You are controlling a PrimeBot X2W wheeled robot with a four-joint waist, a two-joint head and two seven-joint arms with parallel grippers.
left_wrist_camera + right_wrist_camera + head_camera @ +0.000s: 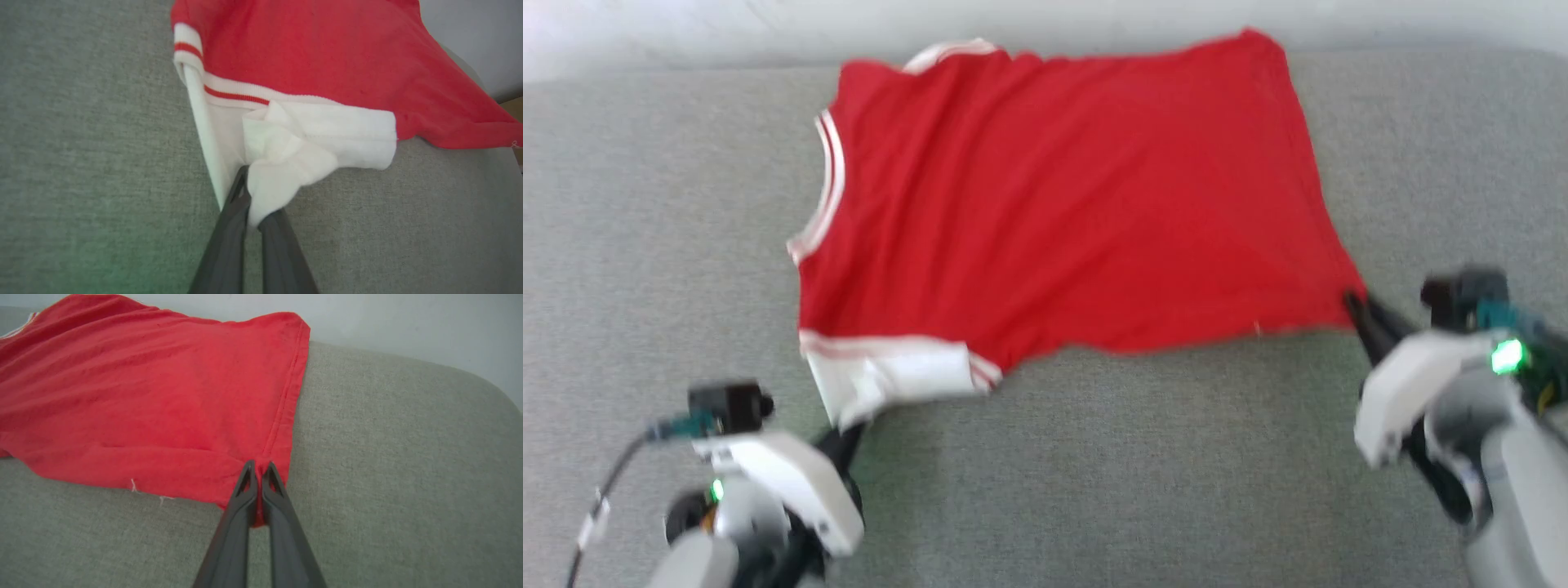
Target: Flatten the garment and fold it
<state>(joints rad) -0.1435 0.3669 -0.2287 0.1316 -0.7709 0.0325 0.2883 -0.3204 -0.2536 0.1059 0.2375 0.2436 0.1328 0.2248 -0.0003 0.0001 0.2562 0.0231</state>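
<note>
Head view, 7 o'clock: left hand [845, 441], fingers pressed together, pinching the bunched white sleeve end [327, 139] of the garment [1054, 204]. In the left wrist view the white cloth is puckered between the two dark fingers and one fold drapes over the right-side finger

4 o'clock: right hand [258, 467], fingers pressed together on the near hem corner [282, 457]; red cloth shows between them just below the tips

Garment: red, spread mostly flat on the grey upholstered surface [1135, 474], running from centre toward 12 o'clock. Striped neck trim [829, 188] faces 9 o'clock, hem edge faces 3 o'clock. Second sleeve end [947, 51] at the far edge, about 11 o'clock. Shallow creases across the body. Near side edge between the two hands is wavy

Pale wall [686, 24] beyond the surface at 12 o'clock. Head view is blurred
</note>
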